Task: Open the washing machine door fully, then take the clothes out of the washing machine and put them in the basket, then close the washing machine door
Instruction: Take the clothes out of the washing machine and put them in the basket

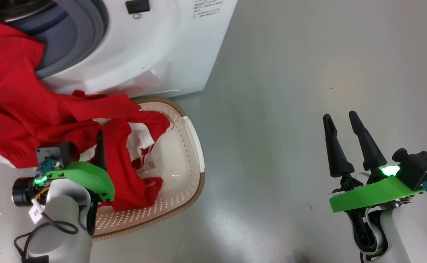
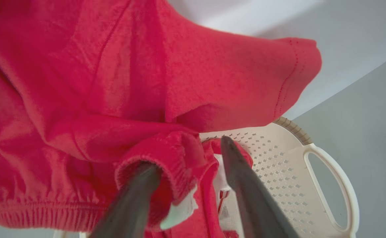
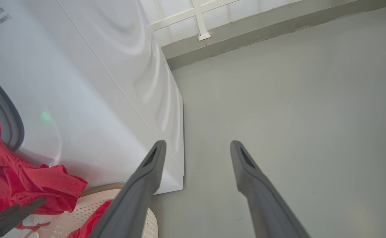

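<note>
My left jaws stand apart amid the clothes (image 1: 16, 109) over the basket (image 1: 184, 160). Lower right, my right jaws gape empty.

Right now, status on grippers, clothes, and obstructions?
Left gripper open over basket, red cuff draped on one finger. Right gripper open, empty. Clothes trail from washing machine into basket. Nothing blocking.

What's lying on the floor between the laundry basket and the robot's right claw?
Nothing: in the head view, the grey floor between the basket and the right gripper is bare.
</note>
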